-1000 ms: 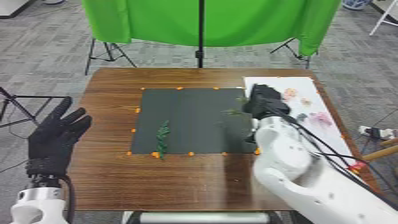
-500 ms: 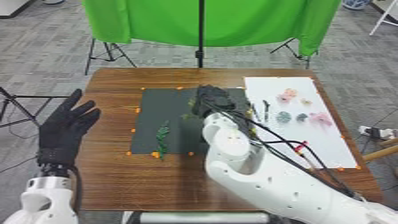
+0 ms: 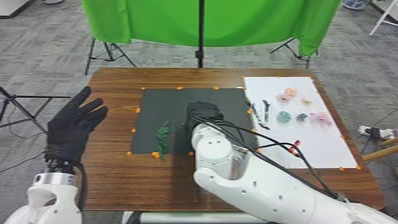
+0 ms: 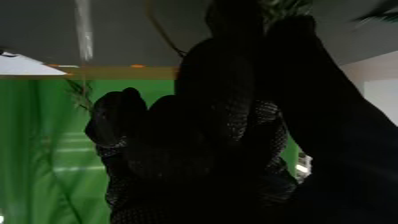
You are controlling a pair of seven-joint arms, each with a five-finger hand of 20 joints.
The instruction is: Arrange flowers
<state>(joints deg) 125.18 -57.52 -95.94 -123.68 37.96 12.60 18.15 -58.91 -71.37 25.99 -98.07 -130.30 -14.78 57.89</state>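
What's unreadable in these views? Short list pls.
- Green sprig: right wrist view, partly behind the right hand, cut off by the top edge.
- Whether the thin stem belongs to it: right wrist view, the join is hidden by the glove.
- Part of the dark mat: head view, under the right hand and arm.
- Flower kinds: head view, too small.

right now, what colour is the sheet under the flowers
The sheet is white, seen best in the head view.
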